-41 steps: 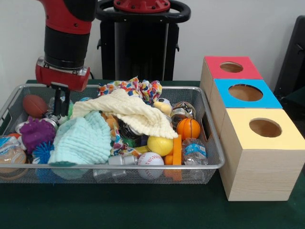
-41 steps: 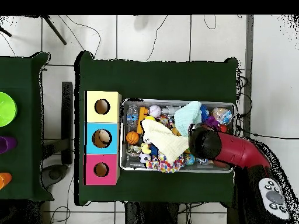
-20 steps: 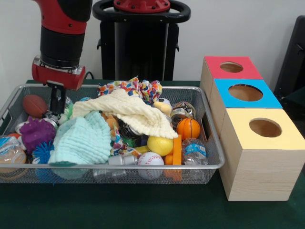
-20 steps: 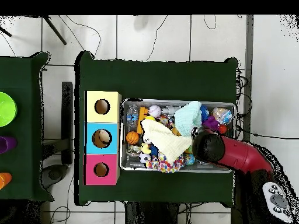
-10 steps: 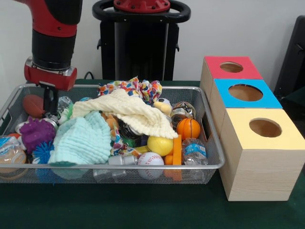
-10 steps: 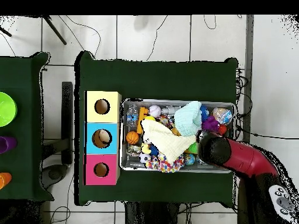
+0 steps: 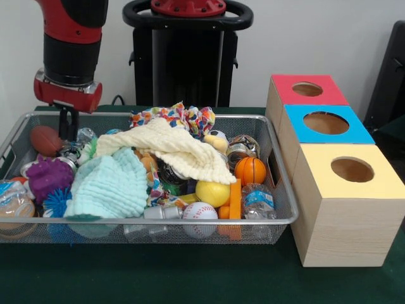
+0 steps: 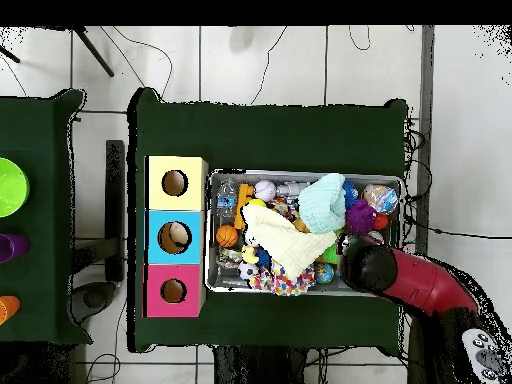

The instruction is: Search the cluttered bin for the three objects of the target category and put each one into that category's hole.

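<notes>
The arm has kept about the same height since a second ago: the gripper [image 7: 68, 124], which hung over the clutter beside the purple spiky toy [image 7: 49, 178], now hangs near the brown football [image 7: 46, 140]. It has drifted toward the far left corner of the wire basket [image 7: 158, 223]. It seems empty, though that's hard to tell.

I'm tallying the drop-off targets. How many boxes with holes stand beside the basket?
3, in a row beside the basket: red-topped box farthest back, blue-topped box in the middle, yellow-topped box nearest the camera.
</notes>
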{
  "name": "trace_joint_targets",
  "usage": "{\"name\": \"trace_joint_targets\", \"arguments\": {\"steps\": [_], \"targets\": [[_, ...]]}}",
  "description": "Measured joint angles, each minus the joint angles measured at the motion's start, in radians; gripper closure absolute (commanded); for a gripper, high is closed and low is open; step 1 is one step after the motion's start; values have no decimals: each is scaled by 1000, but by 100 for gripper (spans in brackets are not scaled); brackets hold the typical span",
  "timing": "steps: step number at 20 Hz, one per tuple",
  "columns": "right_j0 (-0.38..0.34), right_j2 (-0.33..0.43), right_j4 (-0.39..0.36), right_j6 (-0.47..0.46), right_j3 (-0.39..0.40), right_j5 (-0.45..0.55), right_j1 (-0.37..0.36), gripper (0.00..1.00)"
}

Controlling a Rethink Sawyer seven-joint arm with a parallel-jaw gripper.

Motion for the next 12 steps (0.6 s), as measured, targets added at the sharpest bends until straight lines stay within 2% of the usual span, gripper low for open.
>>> {"name": "trace_joint_targets", "arguments": {"steps": [12], "targets": [[36,-39,0,0,108,0,-74,100]]}}
